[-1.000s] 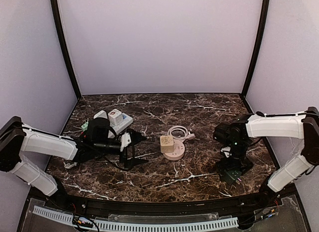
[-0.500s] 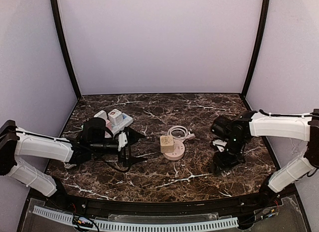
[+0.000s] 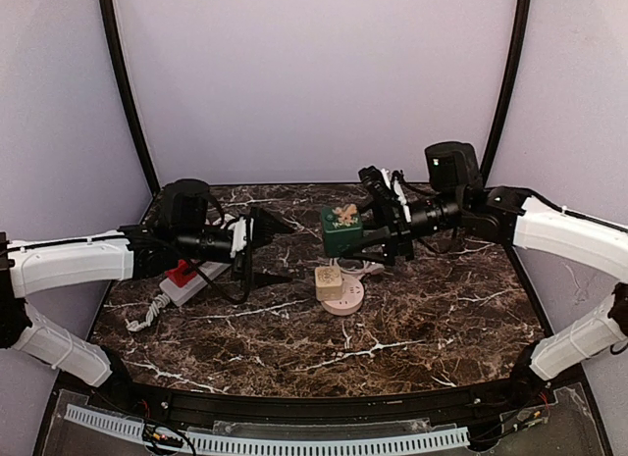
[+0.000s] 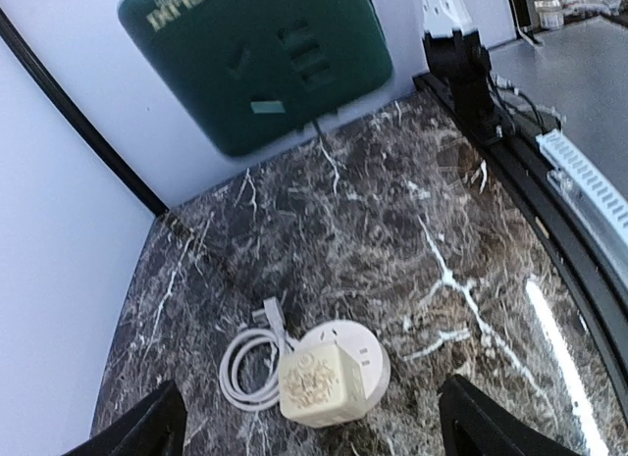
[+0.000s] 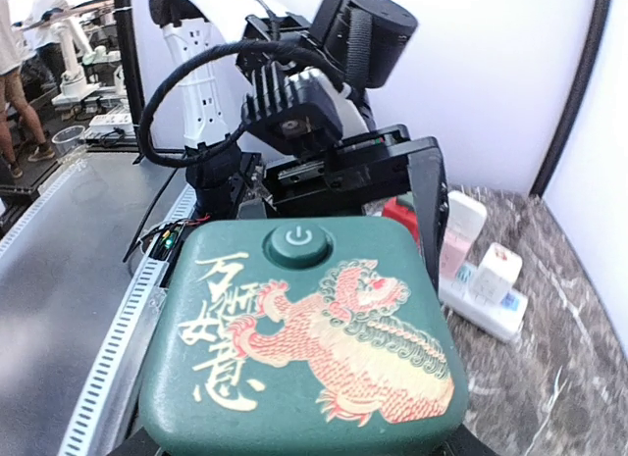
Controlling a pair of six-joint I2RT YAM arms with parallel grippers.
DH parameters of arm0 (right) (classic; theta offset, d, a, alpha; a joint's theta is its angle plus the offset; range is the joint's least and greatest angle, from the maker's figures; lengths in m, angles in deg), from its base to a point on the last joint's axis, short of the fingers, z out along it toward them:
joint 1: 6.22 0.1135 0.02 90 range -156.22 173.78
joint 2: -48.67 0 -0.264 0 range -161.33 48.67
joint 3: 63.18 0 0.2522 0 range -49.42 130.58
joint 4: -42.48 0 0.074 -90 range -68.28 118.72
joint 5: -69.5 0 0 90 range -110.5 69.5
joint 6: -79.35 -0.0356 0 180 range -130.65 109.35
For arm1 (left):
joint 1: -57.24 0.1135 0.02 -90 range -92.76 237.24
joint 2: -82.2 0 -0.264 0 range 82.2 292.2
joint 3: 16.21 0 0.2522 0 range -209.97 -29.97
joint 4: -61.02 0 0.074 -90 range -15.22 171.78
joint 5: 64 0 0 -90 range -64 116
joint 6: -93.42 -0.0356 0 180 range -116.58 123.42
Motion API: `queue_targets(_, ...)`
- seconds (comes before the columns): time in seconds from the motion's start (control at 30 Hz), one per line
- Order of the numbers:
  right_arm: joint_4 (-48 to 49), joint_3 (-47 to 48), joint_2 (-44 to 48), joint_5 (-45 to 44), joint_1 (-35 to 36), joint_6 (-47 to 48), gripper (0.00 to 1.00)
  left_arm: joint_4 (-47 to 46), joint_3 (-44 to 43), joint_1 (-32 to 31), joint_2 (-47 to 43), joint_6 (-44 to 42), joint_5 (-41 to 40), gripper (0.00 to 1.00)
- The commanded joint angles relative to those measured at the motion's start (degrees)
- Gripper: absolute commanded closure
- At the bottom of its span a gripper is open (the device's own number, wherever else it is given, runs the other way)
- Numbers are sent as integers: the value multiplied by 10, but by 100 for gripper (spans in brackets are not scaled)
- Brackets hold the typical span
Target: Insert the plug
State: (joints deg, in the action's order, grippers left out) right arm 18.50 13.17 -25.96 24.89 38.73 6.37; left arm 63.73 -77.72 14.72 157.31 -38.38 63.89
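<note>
Dark marble tabletop [image 3: 432, 319], pale lilac walls all round, so everything shows up fine. Right gripper [image 3: 368, 224] is clamped on the green power cube [image 5: 304, 329] and holds it up off the table. The dragon-and-button face points at its own camera and the socket face points toward the left arm. Left gripper [image 3: 273, 251] hangs opposite with its fingers spread wide and nothing between them.

My guess is the plug [image 4: 267, 317] in question is the little white one at the end of the coiled cord [image 4: 235, 368]. It's lying flat on the marble just beside the round white socket base [image 4: 368, 363], which has the beige cube [image 4: 316, 385] sitting on it. Can't swear to it though.

Handling-wise, the plug body looks like hard smooth plastic: light, small, probably slippery. The cord behind it is floppy and will likely drag. I'd pinch the body across its flat sides, never the cord, and leave the prongs free. The green cube looks rigid and glossy with rounded corners, so it could twist in the jaws when the plug pushes in. Gripping two flat opposite faces, clear of the sockets, looks right.
</note>
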Motion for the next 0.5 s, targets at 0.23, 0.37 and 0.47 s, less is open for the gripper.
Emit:
queue_targets(0.23, 166, 45, -73, 60, -6, 99, 100, -8, -81, -6, 3, 140, 46, 17)
queue_targets(0.37, 206, 18, -61, 19, -6, 74, 100, -110, -90, -22, 15, 215, -8, 27)
queue_targets(0.47, 205, 15, -64, 12, -6, 68, 100, -122, -90, -34, 18, 213, -10, 28)
